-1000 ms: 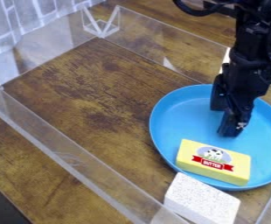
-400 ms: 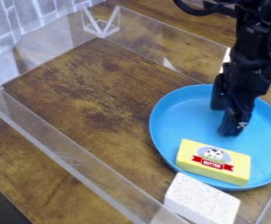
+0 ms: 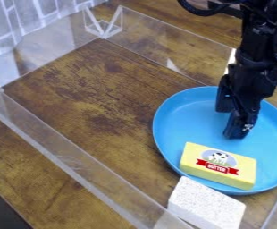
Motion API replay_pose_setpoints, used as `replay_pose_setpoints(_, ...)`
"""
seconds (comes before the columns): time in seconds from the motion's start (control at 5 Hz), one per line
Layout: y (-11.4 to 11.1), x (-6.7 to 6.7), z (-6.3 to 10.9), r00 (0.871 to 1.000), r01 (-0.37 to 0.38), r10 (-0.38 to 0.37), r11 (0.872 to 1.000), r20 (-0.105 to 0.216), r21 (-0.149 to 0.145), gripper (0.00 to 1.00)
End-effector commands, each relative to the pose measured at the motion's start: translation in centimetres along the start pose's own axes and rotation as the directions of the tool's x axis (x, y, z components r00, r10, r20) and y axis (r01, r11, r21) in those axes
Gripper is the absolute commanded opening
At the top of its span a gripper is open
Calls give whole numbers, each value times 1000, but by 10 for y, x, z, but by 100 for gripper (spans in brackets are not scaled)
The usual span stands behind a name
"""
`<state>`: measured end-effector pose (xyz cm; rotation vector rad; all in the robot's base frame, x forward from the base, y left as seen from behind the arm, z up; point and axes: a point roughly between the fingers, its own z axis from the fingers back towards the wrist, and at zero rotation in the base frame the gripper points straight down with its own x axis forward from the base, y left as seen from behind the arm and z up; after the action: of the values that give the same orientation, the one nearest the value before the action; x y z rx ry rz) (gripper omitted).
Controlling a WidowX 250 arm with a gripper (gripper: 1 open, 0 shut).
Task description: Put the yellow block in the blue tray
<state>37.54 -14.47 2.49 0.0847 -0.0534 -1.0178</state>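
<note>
Fingers spread, clamping nothing, gripper low inside blue tray; yellow block lies just toward the tray's near rim, long axis crosswise.

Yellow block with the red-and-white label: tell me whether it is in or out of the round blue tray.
In. The yellow block lies flat inside the blue tray, near its front rim, apart from the gripper.
</note>
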Motion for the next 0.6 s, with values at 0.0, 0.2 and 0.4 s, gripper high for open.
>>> replay_pose_setpoints(0.0,15,-9,4,998,-53,53,998,17,18,100)
replay_pose_setpoints(0.2,16,-9,3,998,-57,56,998,15,19,100)
replay_pose_setpoints(0.4,17,-10,2,998,-59,59,998,12,20,100)
